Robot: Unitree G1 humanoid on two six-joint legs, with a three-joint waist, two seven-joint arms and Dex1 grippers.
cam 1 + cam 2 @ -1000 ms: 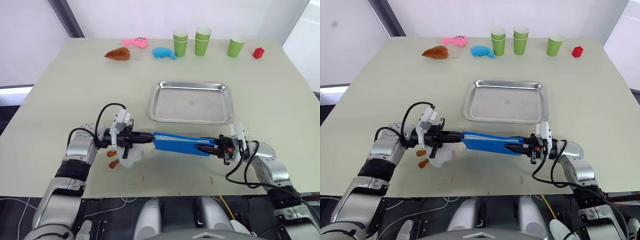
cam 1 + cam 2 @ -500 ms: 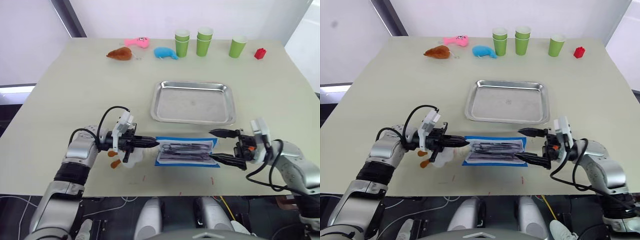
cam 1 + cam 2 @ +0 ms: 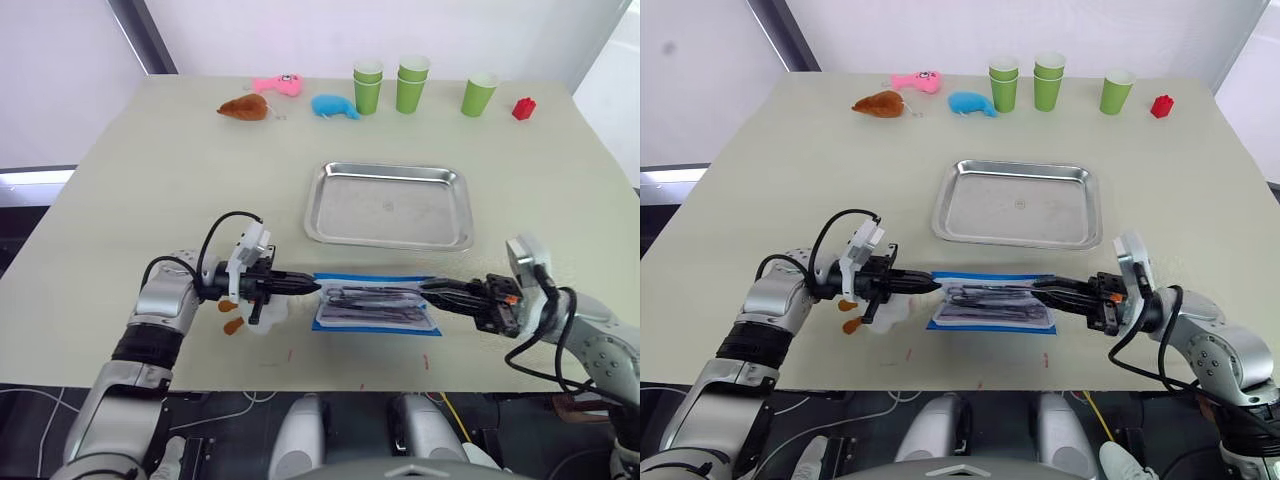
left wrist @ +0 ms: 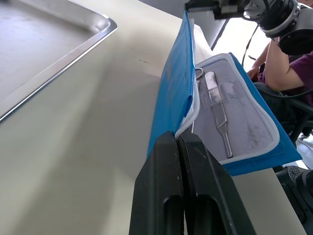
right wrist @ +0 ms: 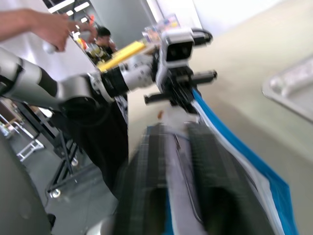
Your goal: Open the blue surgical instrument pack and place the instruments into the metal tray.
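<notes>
Pale green tabletop (image 3: 150, 160): the flat blue fabric instrument pack (image 3: 375, 305) lies open near the front edge, just in front of the shiny rectangular steel tray (image 3: 388, 205) — thin silvery instruments (image 3: 370, 297) rest on its grey lining. Left gripper (image 3: 312, 286) is clenched on the pack's raised blue flap. Right gripper (image 3: 432, 289) is parted — fingers over the pack's right end.

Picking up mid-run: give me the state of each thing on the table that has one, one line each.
blue surgical instrument pack: open, lining up, one flap raised.
instruments: lying inside the pack.
metal tray: empty.
left gripper: shut on the pack's edge.
right gripper: fingers apart, reaching over the pack's end.
green cups: upright, two of them stacks.
</notes>
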